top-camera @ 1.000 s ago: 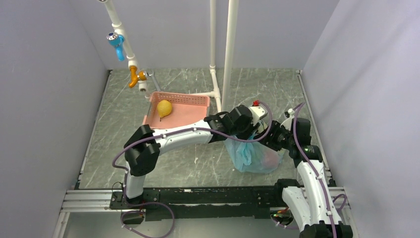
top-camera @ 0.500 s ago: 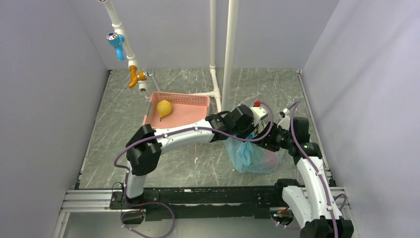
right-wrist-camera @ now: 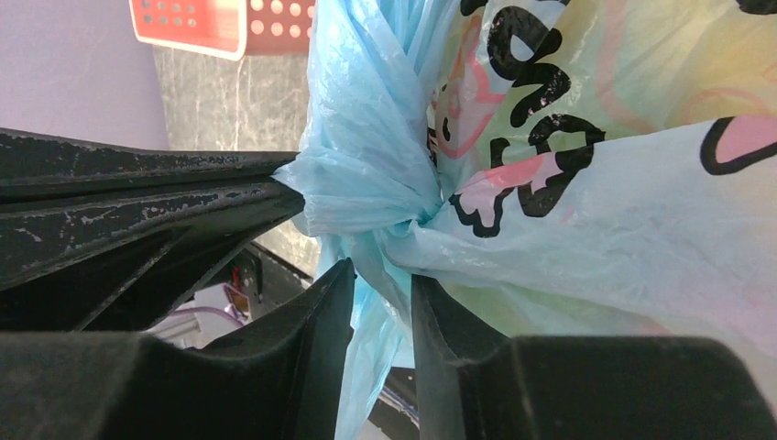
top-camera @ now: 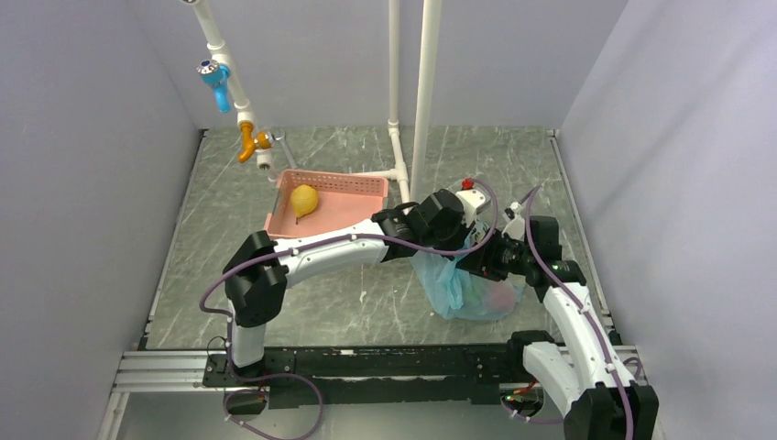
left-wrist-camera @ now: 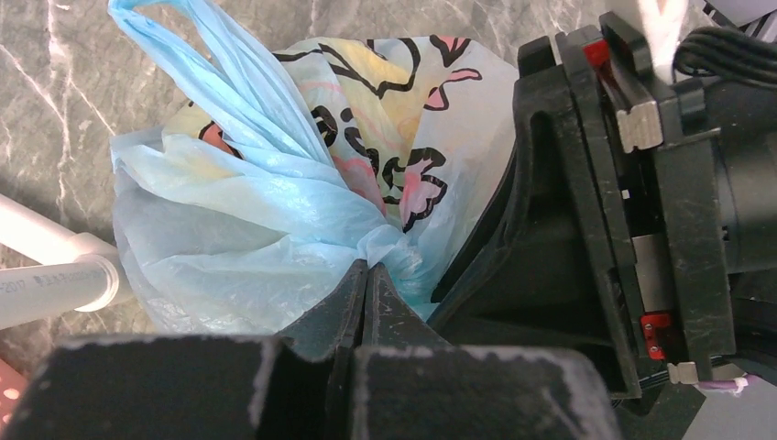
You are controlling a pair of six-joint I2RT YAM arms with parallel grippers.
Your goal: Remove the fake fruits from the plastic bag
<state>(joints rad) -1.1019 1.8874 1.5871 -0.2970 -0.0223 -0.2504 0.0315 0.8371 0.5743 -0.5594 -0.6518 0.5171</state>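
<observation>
Change, left pincer [left-wrist-camera: 366,271]: partly open at the bag's top a second ago; now shut tight, with its fingertips meeting on the gathered neck of the plastic bag [left-wrist-camera: 247,220].
Change, right pincer [right-wrist-camera: 380,280]: narrowed over the same second. A slim gap remains with blue film running through it; whether it clamps the film cannot be told.
Change, arms: both wrists have edged slightly leftward; the bag has not left its spot.
Meaning for task: judged as a hold being set on either side of the neck, ahead of opening. No fruit came out in this interval.
Bag location: on the worktop [top-camera: 366,302], right of centre, between the two wrists, near the pink basket [top-camera: 334,181] but apart from it.
Bag appearance: thin, crinkled, pale blue and translucent, with a panel printed in black, pink and yellow. The neck is twisted shut and one handle loop hangs free.
Contents: a reddish fruit [top-camera: 499,295] shows dimly through the film; the others cannot be identified.
Already out: the yellow pear [top-camera: 304,199], lying in the basket.
</observation>
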